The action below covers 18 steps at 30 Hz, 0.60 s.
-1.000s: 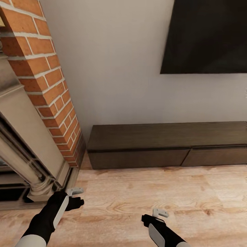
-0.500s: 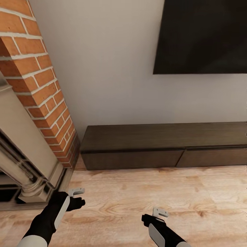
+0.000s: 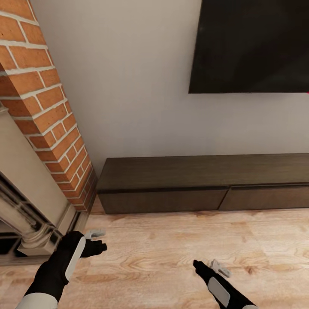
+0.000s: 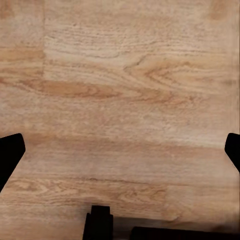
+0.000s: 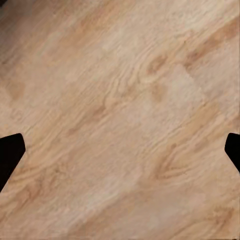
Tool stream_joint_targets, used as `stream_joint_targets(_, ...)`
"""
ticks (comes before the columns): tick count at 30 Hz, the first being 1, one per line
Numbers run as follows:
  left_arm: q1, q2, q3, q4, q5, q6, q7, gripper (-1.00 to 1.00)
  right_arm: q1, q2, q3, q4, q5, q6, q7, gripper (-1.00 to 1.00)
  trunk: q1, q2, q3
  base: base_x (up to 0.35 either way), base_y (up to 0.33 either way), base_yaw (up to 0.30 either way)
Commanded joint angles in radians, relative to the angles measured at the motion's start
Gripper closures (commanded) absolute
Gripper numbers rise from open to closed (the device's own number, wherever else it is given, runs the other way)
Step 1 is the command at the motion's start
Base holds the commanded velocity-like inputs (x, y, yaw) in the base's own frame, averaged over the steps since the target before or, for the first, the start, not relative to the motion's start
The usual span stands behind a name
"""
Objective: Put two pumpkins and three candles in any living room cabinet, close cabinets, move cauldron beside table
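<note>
The long, low dark brown cabinet (image 3: 201, 182) stands against the pale wall, and both drawer fronts that show are shut flush. Its top is bare. My left gripper (image 3: 101, 240) hangs open over the wood floor (image 3: 171, 249), short of the cabinet's left end and close to the fireplace base. My right gripper (image 3: 209, 265) is open too, low over the floor in front of the cabinet's middle. In the left wrist view the left gripper (image 4: 120, 150) has its fingertips (image 4: 10, 155) wide apart over bare planks. The right gripper (image 5: 120, 150) looks the same in the right wrist view.
A red brick chimney (image 3: 43, 107) with a beige fireplace surround (image 3: 25, 206) juts out at the left, just short of the cabinet's left end. A black wall-mounted screen (image 3: 253, 43) hangs above the cabinet. Light wood floor stretches between me and the cabinet.
The camera has turned right, so the cabinet and fireplace sit further left in the picture. My right gripper has moved right and has turned. The left arm has hardly moved.
</note>
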Motion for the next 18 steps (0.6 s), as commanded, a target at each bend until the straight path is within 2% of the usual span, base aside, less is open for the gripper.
stream_joint_targets(1, 0.000, 0.000, 0.001, -0.014, 0.002, 0.006, -0.001, -1.00, 0.001, -0.014, -0.010, 0.001, -0.038, 0.000, 0.054, -1.00, 0.000, 0.000, 0.000, 0.001, -0.002, 0.000)
stream_joint_targets(3, 0.001, 0.001, 0.005, -0.062, 0.010, 0.021, -0.003, -1.00, 0.004, -0.054, -0.037, 0.002, -0.165, 0.005, 0.258, -1.00, 0.000, 0.000, 0.000, 0.000, -0.001, 0.000)
stream_joint_targets(4, 0.001, 0.001, 0.005, -0.074, 0.012, 0.021, -0.003, -1.00, 0.005, -0.064, -0.041, 0.002, -0.193, 0.007, 0.306, -1.00, 0.000, 0.000, 0.000, 0.000, 0.000, 0.000)
stream_joint_targets(6, 0.000, 0.001, 0.005, -0.103, 0.017, 0.021, -0.004, -1.00, 0.008, -0.099, -0.051, 0.003, -0.283, 0.011, 0.468, -1.00, 0.000, 0.000, 0.000, 0.000, 0.000, 0.000)
stream_joint_targets(7, 0.000, 0.000, 0.003, -0.110, 0.018, 0.021, -0.004, -1.00, 0.008, -0.107, -0.054, 0.003, -0.314, 0.010, 0.523, -1.00, 0.000, 0.000, 0.000, 0.000, 0.000, 0.000)
stream_joint_targets(10, 0.000, -0.005, 0.000, -0.131, 0.024, 0.021, -0.005, -1.00, 0.009, -0.120, -0.059, 0.003, -0.356, 0.012, 0.595, -1.00, 0.004, -0.007, -0.003, 0.000, 0.000, 0.000)
stream_joint_targets(12, 0.000, -0.016, -0.001, -0.133, 0.031, 0.021, -0.005, -1.00, 0.010, -0.124, -0.062, 0.003, -0.366, 0.014, 0.612, -1.00, 0.012, -0.021, -0.009, 0.000, 0.000, 0.000)
stream_joint_targets(14, 0.000, -0.033, -0.002, -0.132, 0.036, 0.021, -0.005, -1.00, 0.010, -0.123, -0.069, 0.003, -0.372, 0.015, 0.620, -1.00, 0.019, -0.035, -0.016, 0.000, 0.000, 0.000)
stream_joint_targets(18, -0.001, -0.040, 0.002, -0.125, 0.039, 0.021, -0.005, -1.00, 0.010, -0.117, -0.076, -0.003, -0.375, 0.020, 0.620, -1.00, 0.035, -0.063, -0.028, 0.000, 0.000, 0.000)
